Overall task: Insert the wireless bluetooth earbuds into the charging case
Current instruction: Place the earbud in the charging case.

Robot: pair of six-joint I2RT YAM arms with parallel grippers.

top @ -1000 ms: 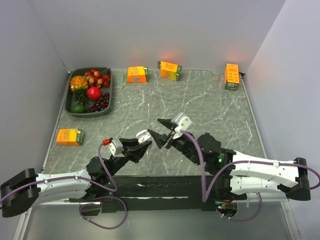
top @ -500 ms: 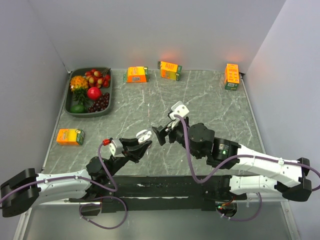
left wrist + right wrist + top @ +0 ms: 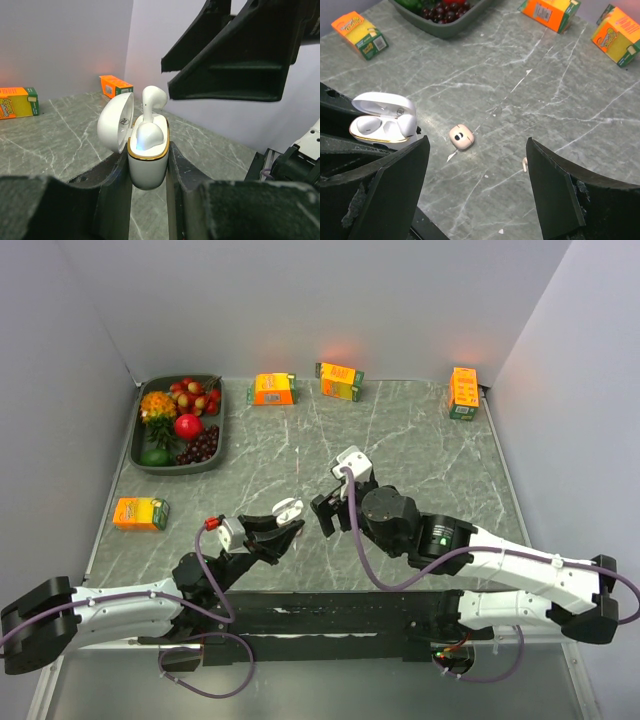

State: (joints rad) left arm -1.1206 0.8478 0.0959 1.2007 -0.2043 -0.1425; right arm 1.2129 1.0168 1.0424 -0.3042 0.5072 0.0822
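Grey-green tabletop (image 3: 430, 450) with white veining is closed in by plain pale walls (image 3: 300, 300) at the back and on both sides. Four orange cartons (image 3: 272, 389) lie on it: two near the back wall, one in the back right corner and one by the left edge. A small beige rounded-square piece (image 3: 461, 137) rests on the bare surface close to the middle.

The left gripper (image 3: 284, 526) is clamped narrowly on the charging case (image 3: 147, 162), one black finger against each side of the white body with its gold rim. The case is upright and its lid (image 3: 116, 122) is swung open to the side. The wireless bluetooth earbuds (image 3: 148, 136) are both in the case. One sits low in its well. The other stands higher, with its rounded head above the rim.

The right gripper (image 3: 326, 512) hangs just beside the case, above it in the left wrist view. Its jaws are spread wide and nothing is between them. It is not touching the case or the earbuds.

At the back left sits a dark oval tray (image 3: 222, 435) holding fruit: a round red fruit (image 3: 188, 425), dark grapes (image 3: 200, 446), small red pieces, an orange-yellow cluster and something green at its near end.
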